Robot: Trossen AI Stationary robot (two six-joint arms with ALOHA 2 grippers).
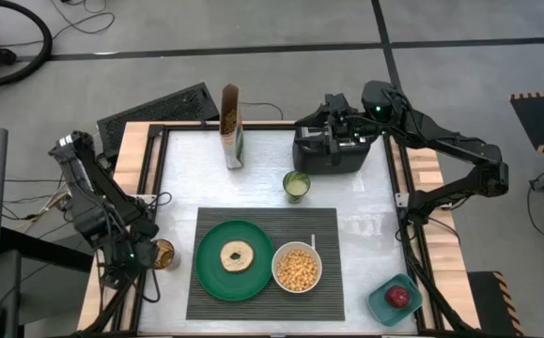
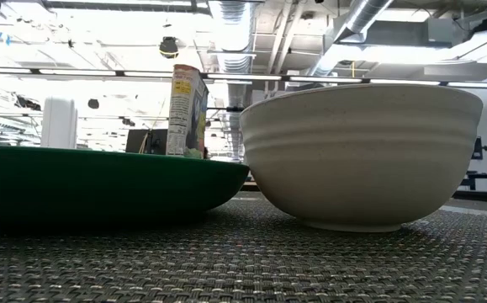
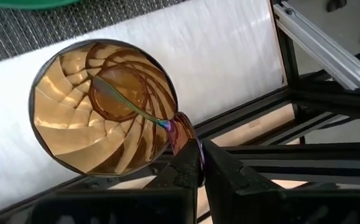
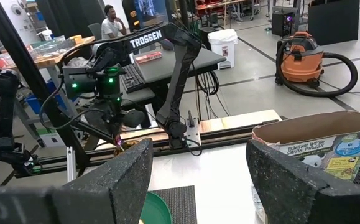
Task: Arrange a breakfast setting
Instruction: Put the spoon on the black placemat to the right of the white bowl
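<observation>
The dark ribbed placemat point(image 1: 264, 265) lies at the table's near middle. On it are the green plate point(image 1: 213, 278) with the tan bagel point(image 1: 238, 255) and the white bowl point(image 1: 296, 268) of yellow cereal. The red apple point(image 1: 398, 297) lies in a teal container at the near right corner. The pink-teal spoon point(image 3: 127, 102) stands slanted inside an amber ribbed glass point(image 1: 164, 253) at the table's left edge. My left gripper point(image 1: 149, 253) is shut on the spoon there. My right gripper point(image 4: 198, 180) is open and empty above the black toaster point(image 1: 333, 152) at the far side. My left gripper pinches the spoon's bowl end point(image 3: 178, 127) between its two fingertips, just outside the glass's rim. The fingers point(image 3: 189, 165) come from above, slanting in from the table's left. The spoon's other end reaches down into the glass's bottom point(image 3: 99, 81).
A cereal box point(image 1: 231, 127) stands at the far middle, and a small green cup point(image 1: 296, 184) stands just beyond the placemat. In the low view the plate point(image 2: 100, 181) and the bowl point(image 2: 361, 151) fill the front. A keyboard point(image 1: 154, 108) lies beyond the table's far left corner.
</observation>
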